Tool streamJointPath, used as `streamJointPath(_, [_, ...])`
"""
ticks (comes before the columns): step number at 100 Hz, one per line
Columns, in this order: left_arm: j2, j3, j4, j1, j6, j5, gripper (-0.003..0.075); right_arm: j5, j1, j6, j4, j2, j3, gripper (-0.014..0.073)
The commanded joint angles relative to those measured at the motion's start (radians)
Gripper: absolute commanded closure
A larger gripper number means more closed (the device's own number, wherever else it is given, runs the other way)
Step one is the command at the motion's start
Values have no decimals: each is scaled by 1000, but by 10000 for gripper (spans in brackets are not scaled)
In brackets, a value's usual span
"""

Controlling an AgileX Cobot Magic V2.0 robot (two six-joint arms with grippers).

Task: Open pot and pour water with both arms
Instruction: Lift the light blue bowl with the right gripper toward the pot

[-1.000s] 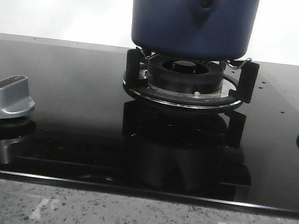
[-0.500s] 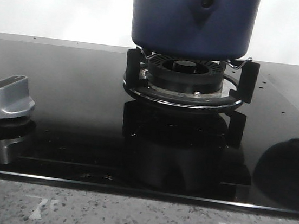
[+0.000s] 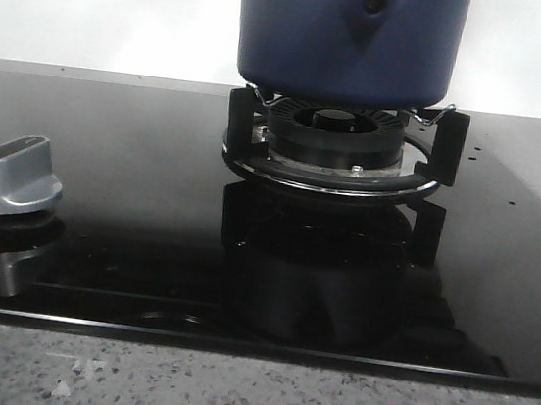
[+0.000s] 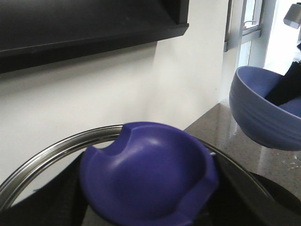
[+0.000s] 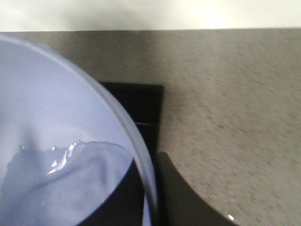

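On the near left of the glossy black glass hob you have a silver-grey metal control knob, standing upright with its reflection just below it. A speckled grey stone worktop runs along the near edge of the hob.

At the middle, toward the far side, the large dark navy-blue round pot sits on the black burner grate, its straight matte side facing you with the teardrop-shaped handle bracket and its small hole showing. The pot's top is cut off by the upper edge of the front view, so you cannot tell from there whether it is covered.

Your left wrist camera looks down on a navy-blue dished lid knob with a steel-rimmed lid around it, close under the camera; the left jaws are hidden, so you cannot tell whether they are clenched or released. To the right in the scene, a smaller blue ceramic bowl hangs above the worktop, with a dark shape reaching into it.

Your right wrist camera shows that pale blue bowl's inside holding water, tilted; the dark right jaws show at the bottom, gripping the bowl's rim.
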Motion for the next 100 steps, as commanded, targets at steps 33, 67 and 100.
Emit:
streamJointPath(33, [-51, -37, -85, 120, -34, 32, 381, -253, 222, -15, 43, 69, -110, 649])
streamJointPath(67, [-51, -37, -89, 135, -34, 47, 370, -457, 297, -142, 43, 94, -63, 648])
streamJointPath(100, [-51, -37, -91, 135, -34, 61, 370, -1022, 339, -272, 41, -36, 287, 648])
